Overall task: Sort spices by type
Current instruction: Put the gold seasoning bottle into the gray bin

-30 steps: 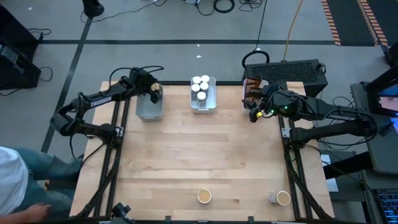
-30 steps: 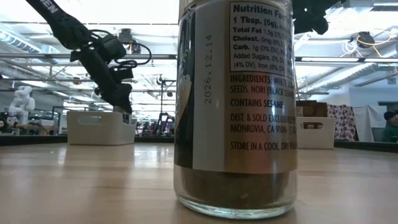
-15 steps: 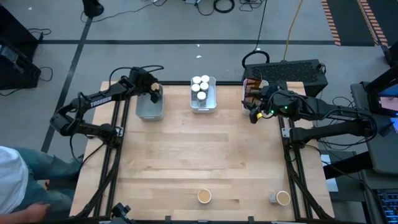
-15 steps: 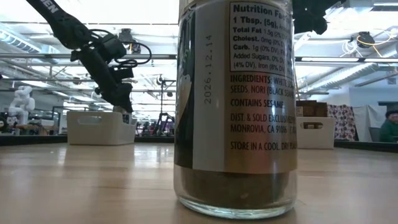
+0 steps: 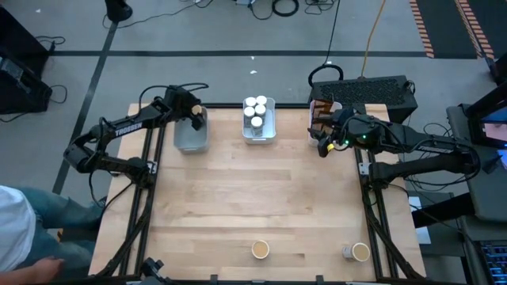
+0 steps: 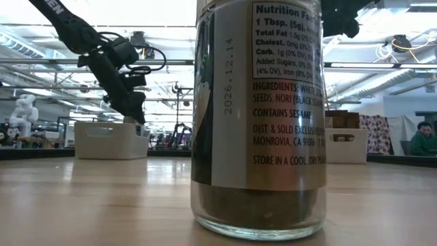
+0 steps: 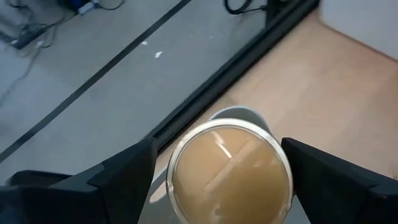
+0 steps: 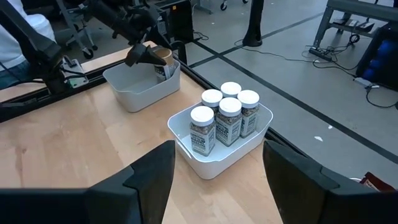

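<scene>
A round tan-topped tub (image 7: 230,171) stands in the far corner of the grey tray (image 5: 188,141) at the table's far left. My left gripper (image 5: 197,119) slants down over the tub, open, one finger on each side of it with a narrow gap on both sides. Several white-capped jars (image 8: 227,115) stand in the middle tray (image 5: 259,138). Dark brown pouches (image 5: 319,113) lie in the far right tray. My right gripper (image 8: 217,186) hangs open with nothing between its fingers, high over the table by that tray.
Two more tan-topped tubs (image 5: 260,250) (image 5: 360,252) stand near the table's front edge, the right one with its side showing. A labelled jar (image 6: 259,116) fills the low view. Bare wood lies between the trays and the front edge.
The bit of the tub that showed under my left fingers, above the tray's rim in the low view, still shows there. Both arms have kept their places.
</scene>
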Robot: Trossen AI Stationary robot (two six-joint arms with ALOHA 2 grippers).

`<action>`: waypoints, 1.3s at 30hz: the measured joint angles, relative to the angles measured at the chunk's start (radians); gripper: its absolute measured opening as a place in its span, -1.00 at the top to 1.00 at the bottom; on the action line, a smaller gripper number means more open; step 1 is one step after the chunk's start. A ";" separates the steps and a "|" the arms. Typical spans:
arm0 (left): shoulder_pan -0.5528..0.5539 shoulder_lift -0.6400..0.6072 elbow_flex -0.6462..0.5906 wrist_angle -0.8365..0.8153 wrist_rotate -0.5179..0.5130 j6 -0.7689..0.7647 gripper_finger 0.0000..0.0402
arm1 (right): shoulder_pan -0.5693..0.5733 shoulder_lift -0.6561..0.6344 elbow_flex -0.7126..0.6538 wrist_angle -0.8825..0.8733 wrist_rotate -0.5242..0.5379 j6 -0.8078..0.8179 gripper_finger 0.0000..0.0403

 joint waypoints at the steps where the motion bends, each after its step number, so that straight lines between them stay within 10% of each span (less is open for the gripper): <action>1: 0.000 0.000 0.000 0.001 -0.016 -0.002 -0.72 | 0.000 0.000 0.000 0.000 -0.002 -0.004 -0.12; 26: -0.034 -0.229 0.063 -0.013 0.007 -0.076 -0.72 | -0.007 0.000 0.000 0.006 -0.085 -0.059 -0.12; 39: -0.409 -0.324 0.063 0.005 0.174 -0.278 -0.72 | -0.001 0.048 0.001 0.168 -0.161 0.037 -0.12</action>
